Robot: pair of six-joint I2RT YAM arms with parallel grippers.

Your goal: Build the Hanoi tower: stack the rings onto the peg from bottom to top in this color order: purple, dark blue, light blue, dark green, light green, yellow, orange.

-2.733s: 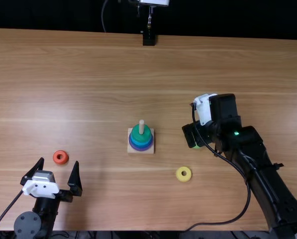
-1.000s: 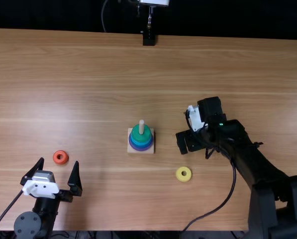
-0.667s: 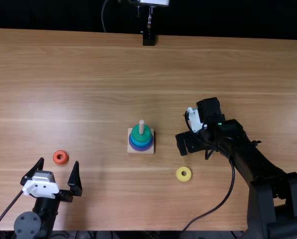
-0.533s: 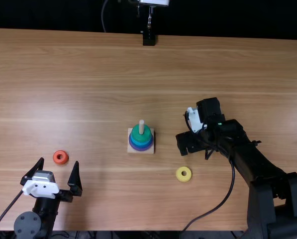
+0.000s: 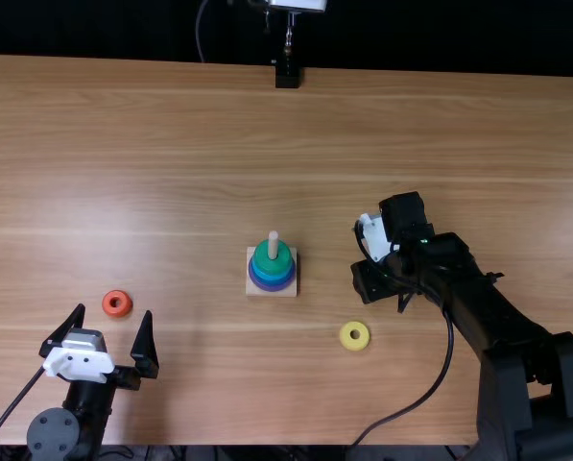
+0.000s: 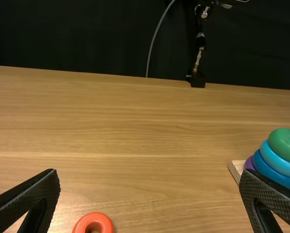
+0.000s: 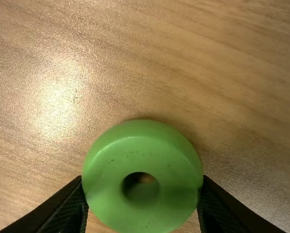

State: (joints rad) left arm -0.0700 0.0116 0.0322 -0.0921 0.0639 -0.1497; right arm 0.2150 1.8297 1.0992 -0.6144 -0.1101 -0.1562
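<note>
Right of the peg base, my right gripper (image 5: 369,282) is low over the table. In the right wrist view the light green ring (image 7: 106,194) lies flat between the fingers of my right gripper (image 7: 142,180), which touch it on both sides. A wooden base (image 5: 257,290) holds purple, dark blue and light blue rings, with the dark green ring (image 5: 266,264) uppermost around the peg (image 5: 274,244). The yellow ring (image 5: 361,345) lies nearer the table's front. My left gripper (image 5: 113,315) stands open near the orange ring (image 5: 107,305); in its wrist view the left gripper (image 6: 149,174) holds nothing.
The wooden table (image 5: 171,144) extends behind the tower. A black stand (image 5: 287,75) is at the table's far edge. The right arm's cable (image 5: 430,389) loops over the table to the right of the yellow ring.
The right arm has come nearer the front since the oldest frame. Its gripper then turned and its fingers, apart a second ago, have closed on the light green ring. The left arm and the tower have stayed still.
</note>
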